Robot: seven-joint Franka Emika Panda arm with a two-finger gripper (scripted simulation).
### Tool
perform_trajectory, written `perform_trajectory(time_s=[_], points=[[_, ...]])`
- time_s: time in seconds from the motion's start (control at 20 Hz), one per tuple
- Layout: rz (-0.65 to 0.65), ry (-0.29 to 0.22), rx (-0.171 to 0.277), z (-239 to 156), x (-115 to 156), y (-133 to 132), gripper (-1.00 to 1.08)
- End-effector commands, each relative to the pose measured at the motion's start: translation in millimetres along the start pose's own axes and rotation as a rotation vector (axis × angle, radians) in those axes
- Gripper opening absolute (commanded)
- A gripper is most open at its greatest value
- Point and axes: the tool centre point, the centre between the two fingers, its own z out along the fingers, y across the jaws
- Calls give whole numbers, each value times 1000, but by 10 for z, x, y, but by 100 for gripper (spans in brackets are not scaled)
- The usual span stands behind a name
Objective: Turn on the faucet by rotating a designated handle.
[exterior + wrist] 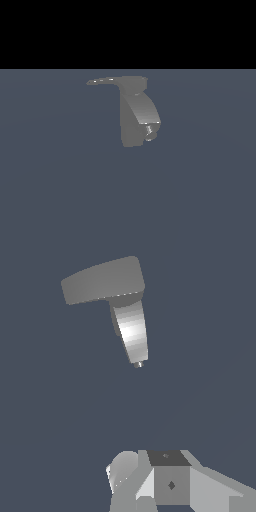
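The faucet (134, 117) stands alone near the middle of a flat blue-grey surface (60, 200) in the exterior view, a matte grey blocky body upright on that plane; its thick curved spout (145, 111) arcs forward and down toward the exterior view's right and ends in a small round nozzle (149, 131) that catches a little light; from the top cap the handle (102, 80) runs out flat toward the exterior view's left, thin and tapering to a narrow tip; no part of the arm shows in the exterior view, and above the surface there is only a black band; in the wrist view the faucet (120, 306) is seen from above and well apart from the arm's own parts, with the handle (102, 281) as a broad grey bar across the top and the spout (131, 331) a bright-shaded cylinder running down to its small nozzle (138, 363); the gripper (155, 483) appears only as white and grey blocky housing at the edge of that view, touching nothing; its fingers cannot be made out there, so whether they stand apart or together cannot be told.
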Motion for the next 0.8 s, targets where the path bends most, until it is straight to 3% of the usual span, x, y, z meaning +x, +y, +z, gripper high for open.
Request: perform_trajectory(time_s=[0.0,0.75], points=[[24,0,0,4,68,-15,-100],[303,3,6,131,849,-228,-100]])
